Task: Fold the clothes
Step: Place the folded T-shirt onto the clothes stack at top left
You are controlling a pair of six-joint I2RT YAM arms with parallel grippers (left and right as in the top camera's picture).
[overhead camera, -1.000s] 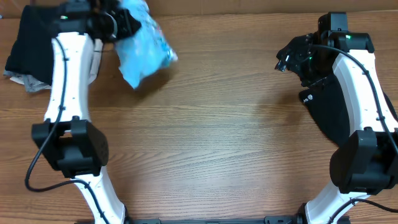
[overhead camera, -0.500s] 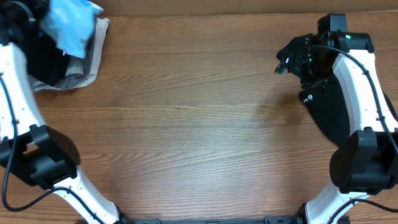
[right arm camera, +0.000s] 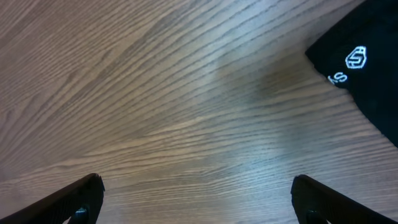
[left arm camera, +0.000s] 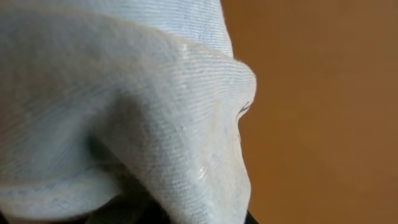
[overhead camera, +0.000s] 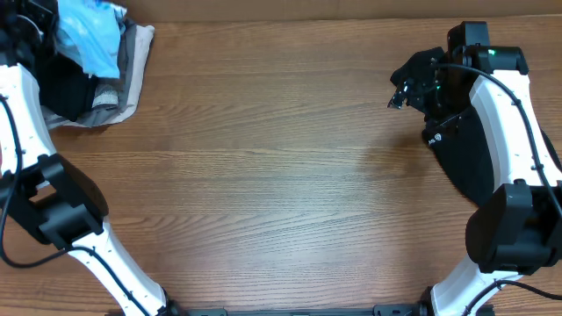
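1. Light-blue crumpled cloth garment (overhead camera: pixel 90 33) hangs from the left tool over the grey and black clothes pile (overhead camera: pixel 123 83) at the table's (overhead camera: pixel 281 193) far-left corner.
2. The left tool grips the garment — cloth fills its camera.
3. Right tool (right arm camera: pixel 199 202) gapes wide, empty, near a black logo garment (right arm camera: pixel 367 74).

Black garment (right arm camera: pixel 373 93): white hexagon logo (right arm camera: pixel 356 58); beside it white letters, apparently "AS", partly cut off.
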